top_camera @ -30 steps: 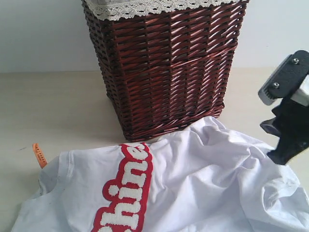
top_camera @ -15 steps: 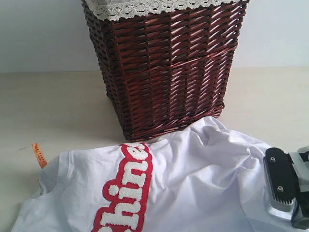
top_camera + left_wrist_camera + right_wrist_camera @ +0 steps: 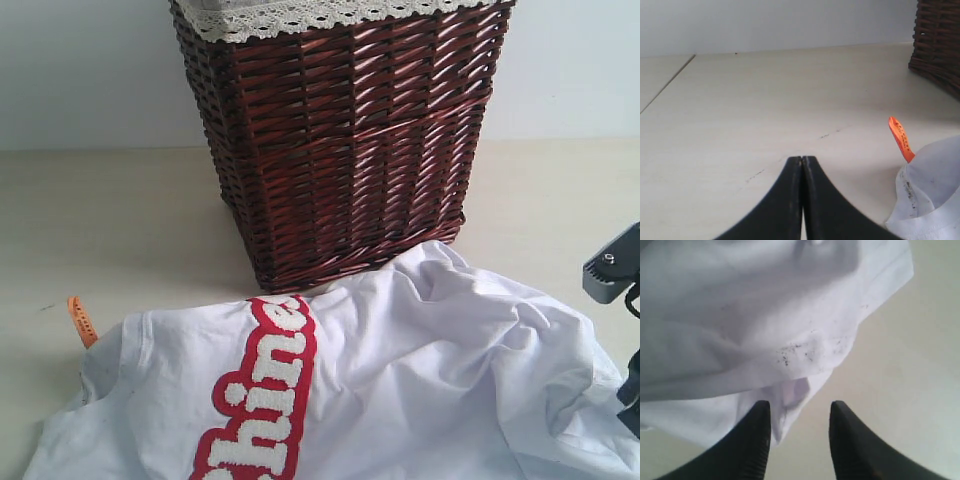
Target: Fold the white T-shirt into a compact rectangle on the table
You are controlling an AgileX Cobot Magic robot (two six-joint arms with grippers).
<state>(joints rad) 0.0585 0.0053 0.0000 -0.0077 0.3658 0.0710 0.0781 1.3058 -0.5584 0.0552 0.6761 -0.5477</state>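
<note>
The white T-shirt lies crumpled on the table, right in front of the basket. It is not folded yet. My right hand is open at the shirt's edge, right of the basket. A flap of cloth sits between my fingers, so I think I am lining up to pinch it. My left hand is pressed shut on nothing, left of the basket. Only my right wrist camera shows that flap. The outside camera shows the white letters.
</note>
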